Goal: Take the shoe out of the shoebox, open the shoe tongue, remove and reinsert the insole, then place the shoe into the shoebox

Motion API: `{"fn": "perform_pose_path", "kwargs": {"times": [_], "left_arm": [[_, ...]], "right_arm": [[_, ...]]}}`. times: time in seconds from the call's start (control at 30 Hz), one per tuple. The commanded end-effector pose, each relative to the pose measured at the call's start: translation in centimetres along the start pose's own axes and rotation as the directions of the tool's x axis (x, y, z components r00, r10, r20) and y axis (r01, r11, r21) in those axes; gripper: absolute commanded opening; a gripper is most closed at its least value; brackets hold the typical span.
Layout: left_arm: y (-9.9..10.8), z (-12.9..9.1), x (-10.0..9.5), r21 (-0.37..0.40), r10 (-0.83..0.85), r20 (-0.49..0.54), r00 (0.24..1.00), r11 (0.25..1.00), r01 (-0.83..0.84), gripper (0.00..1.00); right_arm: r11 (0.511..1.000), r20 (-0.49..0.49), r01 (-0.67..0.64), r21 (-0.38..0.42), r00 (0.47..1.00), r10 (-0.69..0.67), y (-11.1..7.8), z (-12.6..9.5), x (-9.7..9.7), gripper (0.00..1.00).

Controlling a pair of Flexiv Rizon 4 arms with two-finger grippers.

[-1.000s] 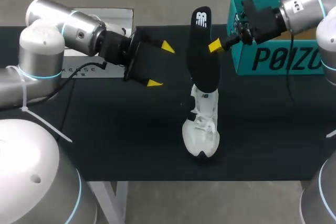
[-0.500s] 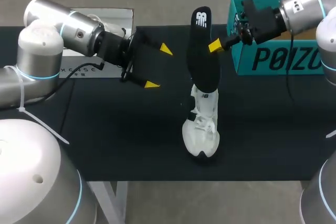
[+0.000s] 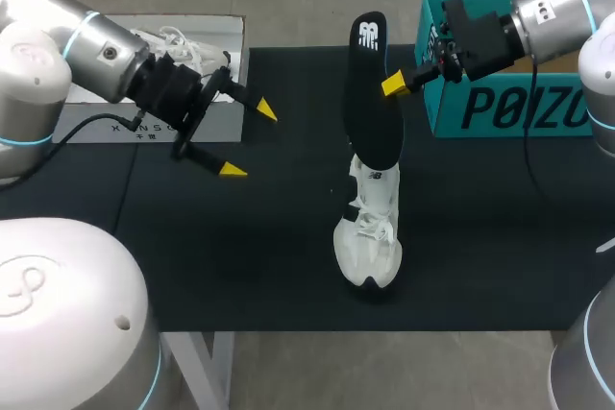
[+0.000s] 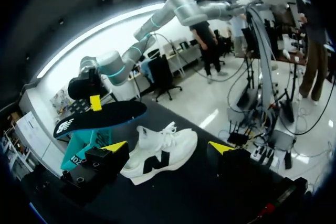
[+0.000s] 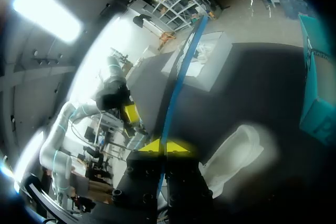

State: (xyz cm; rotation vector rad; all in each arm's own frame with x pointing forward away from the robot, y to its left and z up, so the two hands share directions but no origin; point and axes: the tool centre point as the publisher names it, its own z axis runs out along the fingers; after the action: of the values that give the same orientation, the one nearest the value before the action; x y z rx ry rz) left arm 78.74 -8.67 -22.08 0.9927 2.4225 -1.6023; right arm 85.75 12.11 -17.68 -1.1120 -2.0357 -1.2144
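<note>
A white shoe (image 3: 370,228) lies on the black table with its toe toward the front edge. A black insole (image 3: 373,93) is out of the shoe, held in the air above and behind it. My right gripper (image 3: 394,84) is shut on the insole's right edge; in the right wrist view the insole (image 5: 181,72) runs edge-on out from between the closed yellow tips of the right gripper (image 5: 165,147). The teal shoebox (image 3: 509,93) stands at the back right. My left gripper (image 3: 248,139) hangs open and empty, well to the left of the insole. From the left wrist the shoe (image 4: 157,153) lies ahead of the open left gripper (image 4: 168,146).
A white open box (image 3: 144,74) with white laces showing inside sits at the back left, just behind my left arm. Bare black table surface (image 3: 240,256) spreads between the left gripper and the shoe and along the front.
My left arm has drawn back to the left, away from the insole, with its gripper still open. The right gripper, insole and shoe have not moved.
</note>
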Motion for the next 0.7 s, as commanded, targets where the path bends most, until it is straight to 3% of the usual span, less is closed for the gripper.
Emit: {"fn": "perform_pose_path", "kwargs": {"times": [0.03, 0.33, 0.7], "left_arm": [[-0.8, -0.8, 1.0, -0.252, -0.074, -0.042, 0.996, 0.966, 0.061, 1.0], [1.6, -4.4, 1.0, -0.378, -0.161, -0.076, 0.984, 0.918, 0.121, 1.0], [4.7, -6.9, -0.1, -0.422, -0.228, -0.053, 0.972, 0.888, 0.185, 1.0]], "right_arm": [[1.0, 0.004, -0.001, 0.003, 1.0, 0.001, 0.0, 0.0, 0.1, 0.0], [1.0, 0.004, -0.001, 0.003, 1.0, 0.001, 0.0, 0.0, 0.1, 0.0], [1.0, 0.004, -0.001, 0.003, 1.0, 0.001, 0.0, 0.0, 0.1, 0.0]]}}
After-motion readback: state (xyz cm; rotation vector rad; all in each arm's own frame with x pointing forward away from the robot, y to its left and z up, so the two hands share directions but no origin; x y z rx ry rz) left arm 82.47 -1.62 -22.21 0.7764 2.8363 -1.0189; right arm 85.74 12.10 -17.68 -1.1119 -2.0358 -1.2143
